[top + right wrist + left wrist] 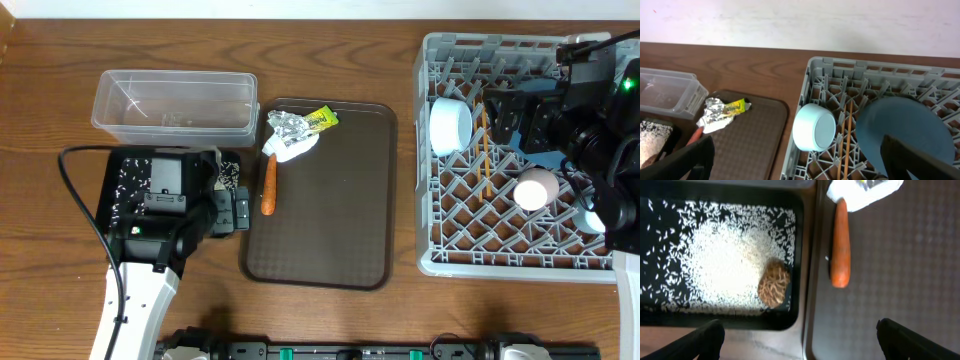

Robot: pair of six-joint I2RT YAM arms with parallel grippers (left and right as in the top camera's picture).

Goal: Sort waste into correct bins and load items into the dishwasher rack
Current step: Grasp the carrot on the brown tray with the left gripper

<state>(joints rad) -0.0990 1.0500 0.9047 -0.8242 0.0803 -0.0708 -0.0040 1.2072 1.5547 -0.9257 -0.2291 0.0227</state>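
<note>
The black tray [795, 255] holds white rice [725, 265] and a brown food lump [774, 284]. My left gripper [800, 345] is open and empty, over the gap between that tray and the brown serving tray [320, 230]. On the serving tray lie the carrot stick [268, 185], white paper [292, 148], foil [287, 125] and sachet [322, 119]. The clear tub [175, 105] stands behind. The grey rack [440, 250] holds a light-blue cup [812, 127], chopsticks [846, 135], the blue plate [905, 130] and a pink cup [535, 188]. My right gripper [800, 165] is open and empty above the rack.
A white rounded thing [597, 222] in the rack is mostly hidden by my right arm. My left arm covers much of the black tray in the overhead view. The rack's upright pegs [875, 85] stand along its back.
</note>
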